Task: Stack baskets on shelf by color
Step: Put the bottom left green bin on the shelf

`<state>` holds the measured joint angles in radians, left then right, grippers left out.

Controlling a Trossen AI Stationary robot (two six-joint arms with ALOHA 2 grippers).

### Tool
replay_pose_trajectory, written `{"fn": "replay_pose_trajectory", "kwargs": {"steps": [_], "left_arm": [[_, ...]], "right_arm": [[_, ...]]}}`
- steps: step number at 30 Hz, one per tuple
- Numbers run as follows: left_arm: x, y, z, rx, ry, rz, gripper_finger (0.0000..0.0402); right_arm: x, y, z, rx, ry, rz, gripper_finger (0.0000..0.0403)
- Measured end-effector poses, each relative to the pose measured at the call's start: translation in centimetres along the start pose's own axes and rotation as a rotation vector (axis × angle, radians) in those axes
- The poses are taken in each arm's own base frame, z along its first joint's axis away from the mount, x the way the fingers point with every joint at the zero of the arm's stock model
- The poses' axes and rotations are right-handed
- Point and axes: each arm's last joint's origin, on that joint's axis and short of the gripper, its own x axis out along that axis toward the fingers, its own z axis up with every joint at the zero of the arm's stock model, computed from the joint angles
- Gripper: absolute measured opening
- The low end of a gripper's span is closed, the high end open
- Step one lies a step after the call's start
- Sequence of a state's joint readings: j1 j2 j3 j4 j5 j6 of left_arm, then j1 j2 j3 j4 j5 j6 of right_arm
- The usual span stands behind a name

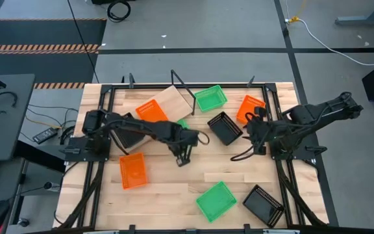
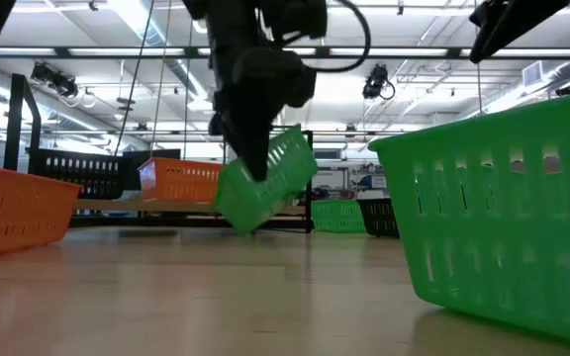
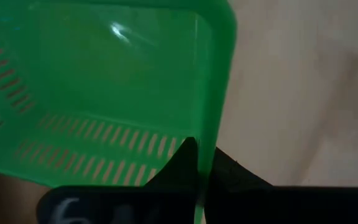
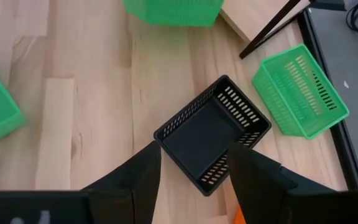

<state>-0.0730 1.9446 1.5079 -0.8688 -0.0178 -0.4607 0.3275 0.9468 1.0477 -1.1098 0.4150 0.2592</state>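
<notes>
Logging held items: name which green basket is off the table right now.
The green basket pinched by its rim in the left gripper, hanging tilted above mid-table. The other green baskets, one near the shelf and one at the front, rest on wood.

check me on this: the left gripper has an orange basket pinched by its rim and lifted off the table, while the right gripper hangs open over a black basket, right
Not quite: the basket in the left gripper is green, not orange, as the left wrist view and the low view show. The rest holds: it is pinched by its rim and lifted off the table, and the right gripper hangs open over a black basket.

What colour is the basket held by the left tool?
Bright green basket, clearest in the left wrist view.
</notes>
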Motion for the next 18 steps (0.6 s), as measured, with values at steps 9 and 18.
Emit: {"fn": "replay_pose_trajectory", "kwargs": {"steps": [9,18], "left_arm": [[0.2,0.1,0.8,-0.015,-0.051,-0.092,0.0120],[-4.2,-0.9,0.9,0.009,-0.044,-0.149,0.0185]], "right_arm": [[2.1,1.2,1.0,-0.088,0.054,-0.016,0.0189],[4.5,3.1,2.4,-0.163,0.060,0.040,0.0189]]}}
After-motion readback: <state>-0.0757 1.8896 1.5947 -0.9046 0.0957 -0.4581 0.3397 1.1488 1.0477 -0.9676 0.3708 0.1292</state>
